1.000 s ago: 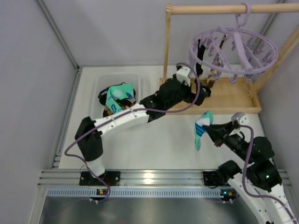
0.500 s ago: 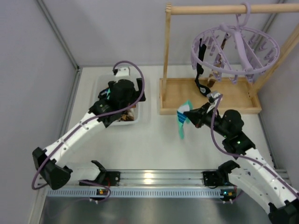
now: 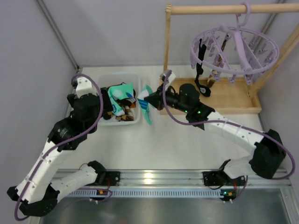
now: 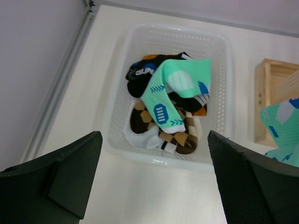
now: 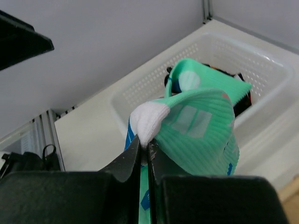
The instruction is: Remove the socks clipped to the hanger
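A robot's right pincer (image 3: pixel 148 99) is clamped tight on the white toe of a mint-green ribbed sock with blue marks (image 3: pixel 146 109), holding it in the air just beside the right wall of a white perforated plastic basket (image 3: pixel 100 79). The sock dangles over the white bench (image 3: pixel 187 149), between the basket and the left end of a pale wooden rail frame (image 3: pixel 210 9).

The basket sits toward the far left corner of the bench. A second mint-green sock with blue arrows and ovals (image 4: pixel 175 88) lies on top of its pile, over a black sock with blue and white lettering (image 4: pixel 142 74) and brown-orange argyle socks (image 4: pixel 168 133).

The left pincer (image 4: pixel 153 137) stands wide and holds nothing. It hovers over the bench at the basket's near left side, and the wrist view looks between its two dark fingers into the basket.

In the far right corner, a round lavender plastic drying hanger with spokes and dangling clips (image 3: pixel 235 31) hangs by its hook from the frame's top rail. A long black sock (image 3: pixel 200 65) hangs clipped at the ring's left edge, its foot reaching down to the frame's wooden base. A brownish piece (image 3: pixel 211 81) hangs just beside it, too small to make out.
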`<state>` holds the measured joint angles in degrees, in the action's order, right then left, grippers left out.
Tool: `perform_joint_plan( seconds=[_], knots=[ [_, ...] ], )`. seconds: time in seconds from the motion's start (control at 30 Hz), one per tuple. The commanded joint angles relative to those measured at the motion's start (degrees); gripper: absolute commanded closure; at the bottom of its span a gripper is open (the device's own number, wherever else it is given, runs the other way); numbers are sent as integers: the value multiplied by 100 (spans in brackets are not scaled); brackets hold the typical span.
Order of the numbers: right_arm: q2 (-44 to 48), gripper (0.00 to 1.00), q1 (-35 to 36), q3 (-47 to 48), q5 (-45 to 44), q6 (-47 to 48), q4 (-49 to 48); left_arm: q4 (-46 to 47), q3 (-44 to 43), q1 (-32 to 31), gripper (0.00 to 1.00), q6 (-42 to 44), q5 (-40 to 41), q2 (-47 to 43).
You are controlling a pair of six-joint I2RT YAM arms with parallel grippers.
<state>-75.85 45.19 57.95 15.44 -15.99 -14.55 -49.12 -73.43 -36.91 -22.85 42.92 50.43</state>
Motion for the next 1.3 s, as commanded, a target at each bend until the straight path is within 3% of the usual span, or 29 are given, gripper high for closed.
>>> perform_joint_plan(
  seconds=[0.0, 0.23, 0.47, 0.67, 0.77, 0.9, 1.03, 1.17, 1.27],
  knots=[
    [-927, 100, 385, 1102, -24, 315, -505, -203, 92, 8, 2, 246, 909, -366],
    [-2924, 100, 763, 3245, -129, 334, -259, -194, 329, 17, 2, 0, 1570, -886],
    [-5102, 100, 965, 4697, -551, 333, 399, -194, 461, 17, 2, -79, 1352, -878],
    [-6247, 100, 965, 5814, -850, 430, 1102, -177, 750, 8, 2, -228, 1140, -798],
    [-6223, 100, 957, 5877, -832, 447, 1103, -168, 821, 17, 2, -255, 1122, -833],
    [-5837, 85, 965, 5710, -745, 447, 989, -168, 830, 17, 2, -281, 1070, -860],
    [-5195, 53, 1009, 5192, -578, 430, 769, -168, 813, 8, 2, -281, 859, -904],
    [-4387, 38, 1009, 4849, -358, 307, 707, -150, 778, 17, 2, -290, 517, -983],
    [-3746, 33, 1001, 4393, -410, 342, 699, -80, 742, 8, 2, -246, 148, -1027]
  ],
)
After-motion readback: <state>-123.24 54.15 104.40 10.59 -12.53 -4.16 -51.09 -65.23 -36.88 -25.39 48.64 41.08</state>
